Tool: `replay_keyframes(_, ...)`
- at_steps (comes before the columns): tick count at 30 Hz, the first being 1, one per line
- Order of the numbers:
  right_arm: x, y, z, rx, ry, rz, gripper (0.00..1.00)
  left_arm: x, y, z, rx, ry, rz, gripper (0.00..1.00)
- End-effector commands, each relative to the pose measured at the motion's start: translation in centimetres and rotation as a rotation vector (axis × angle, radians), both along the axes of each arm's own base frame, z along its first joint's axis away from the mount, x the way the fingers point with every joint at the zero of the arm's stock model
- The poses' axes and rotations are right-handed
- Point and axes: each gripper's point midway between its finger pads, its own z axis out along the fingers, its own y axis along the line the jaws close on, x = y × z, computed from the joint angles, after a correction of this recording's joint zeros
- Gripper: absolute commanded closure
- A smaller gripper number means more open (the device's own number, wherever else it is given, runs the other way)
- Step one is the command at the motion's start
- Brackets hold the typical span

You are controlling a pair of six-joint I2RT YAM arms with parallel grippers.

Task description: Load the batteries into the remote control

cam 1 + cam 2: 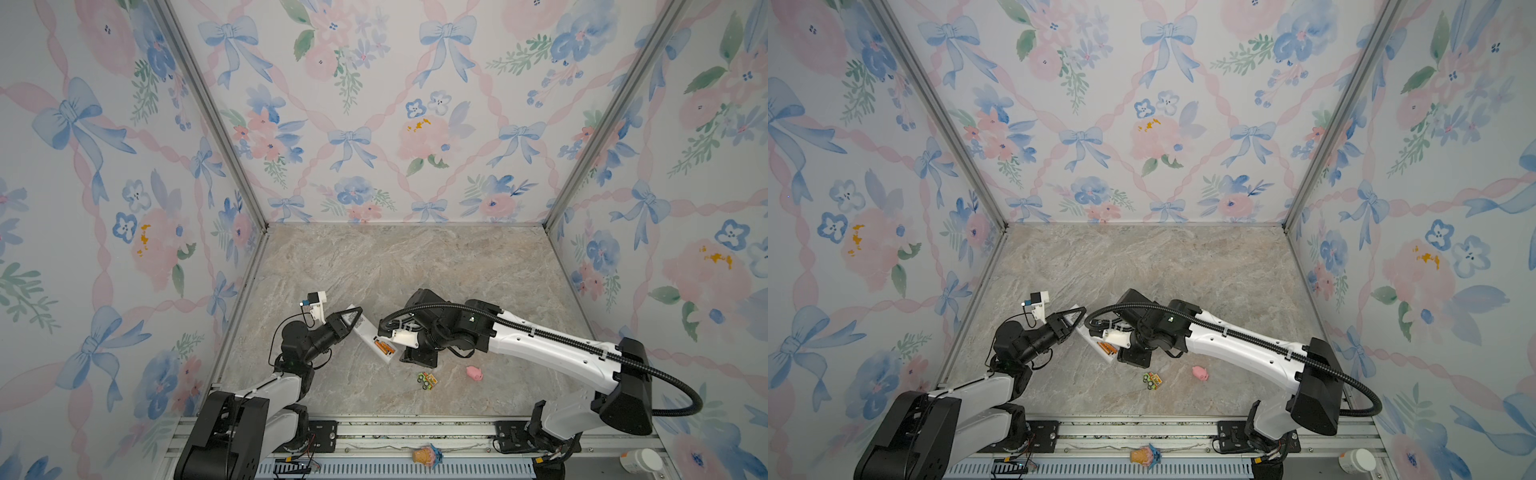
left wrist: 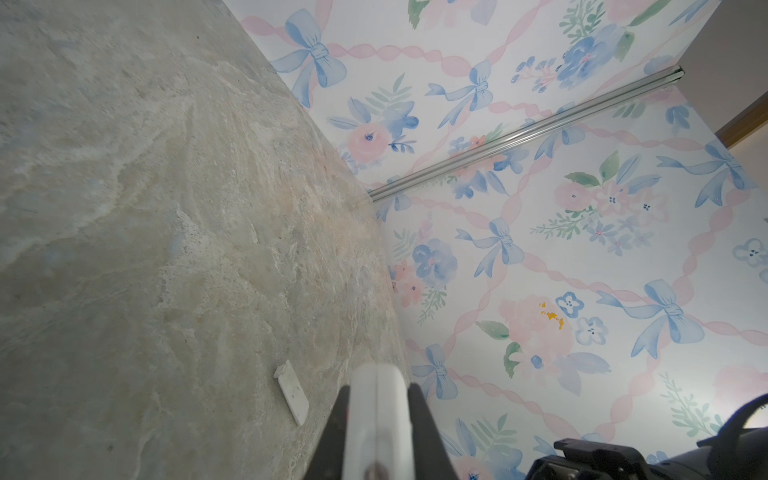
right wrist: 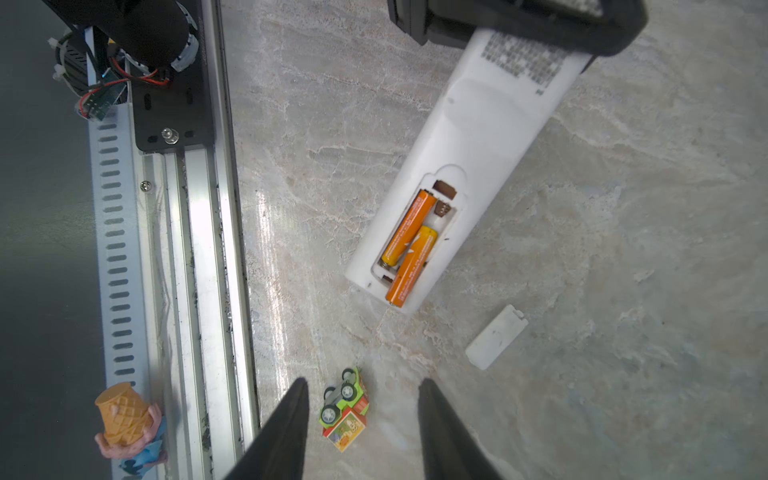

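The white remote control [image 3: 478,137] is held back-up and slanted above the marble table, its battery bay open. One orange battery [image 3: 409,226] sits in the bay. A second battery [image 3: 411,266] lies askew beside it, its end poking past the bay's end. In both top views the batteries [image 1: 384,347] [image 1: 1106,348] show as an orange patch. My left gripper [image 2: 379,390] [image 1: 349,318] is shut on the remote's far end [image 2: 376,415]. My right gripper [image 3: 363,380] hangs open above the table near the remote's battery end, holding nothing.
The loose white battery cover [image 3: 496,343] [image 2: 293,392] lies on the table beside the remote. A green-orange toy car [image 1: 428,380] and a pink pig [image 1: 473,372] sit near the front. An ice-cream toy [image 1: 427,455] and a white jar [image 1: 640,459] rest on the front rail.
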Motion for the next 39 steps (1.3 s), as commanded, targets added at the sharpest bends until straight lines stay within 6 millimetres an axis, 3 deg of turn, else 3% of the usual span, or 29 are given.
replay_keyframes(1,-0.2,0.3,0.4,0.026,-0.051,0.073,0.56,0.1,-0.4,1.5,0.006,-0.058,-0.034,1.00)
replay_keyframes(12,0.2,-0.3,-1.0,-0.046,-0.115,0.110,0.60,-0.2,-0.7,1.9,-0.007,-0.056,-0.063,1.00)
replay_keyframes(39,1.1,1.7,-3.2,-0.105,-0.160,0.158,0.70,-0.3,-1.0,2.2,-0.016,-0.053,-0.084,1.00)
